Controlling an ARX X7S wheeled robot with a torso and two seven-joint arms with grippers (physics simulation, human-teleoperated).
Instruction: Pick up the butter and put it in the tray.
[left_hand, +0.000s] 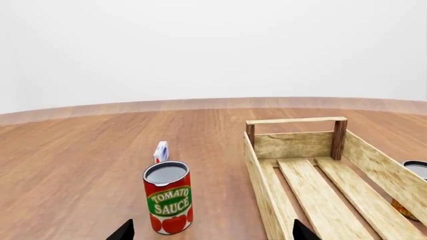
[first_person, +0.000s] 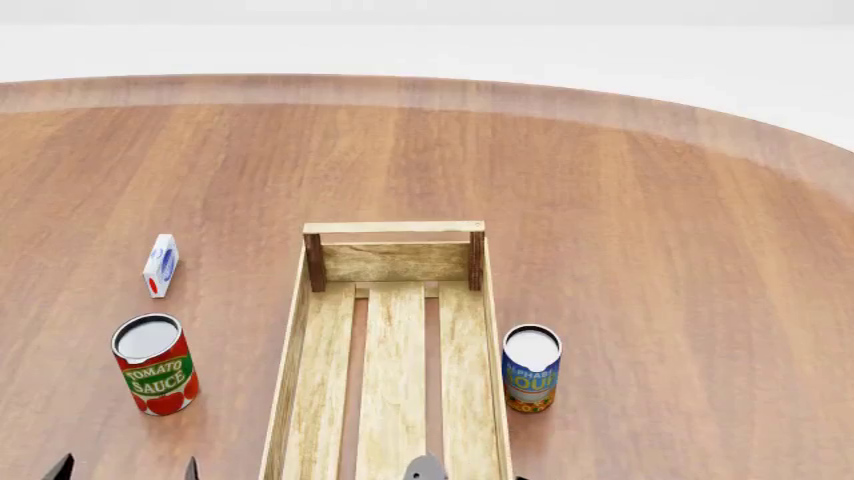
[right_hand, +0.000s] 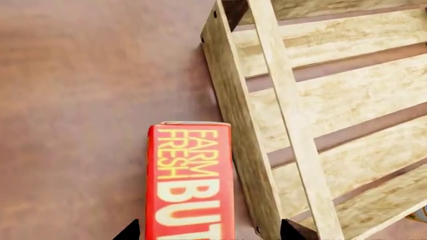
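The butter (right_hand: 190, 185), a red carton with yellow "FARM FRESH BUTTER" lettering, shows only in the right wrist view. It lies on the wooden table close beside the tray's outer side wall (right_hand: 240, 125). My right gripper (right_hand: 212, 234) is open, and its dark fingertips (right_hand: 130, 232) stand wide on either side of the carton. The butter is out of view in the head view. The tray (first_person: 394, 228) is a long pale wooden crate in the middle of the table and is empty. My left gripper (left_hand: 213, 235) is open and empty, near a tomato sauce can and the tray (left_hand: 297, 121).
A tomato sauce can (first_person: 155, 365) stands left of the tray, also in the left wrist view (left_hand: 168, 197). A small white, blue and red carton (first_person: 160, 265) stands behind it. A blue can (first_person: 531, 368) stands against the tray's right side. The table's curved edge runs along the back.
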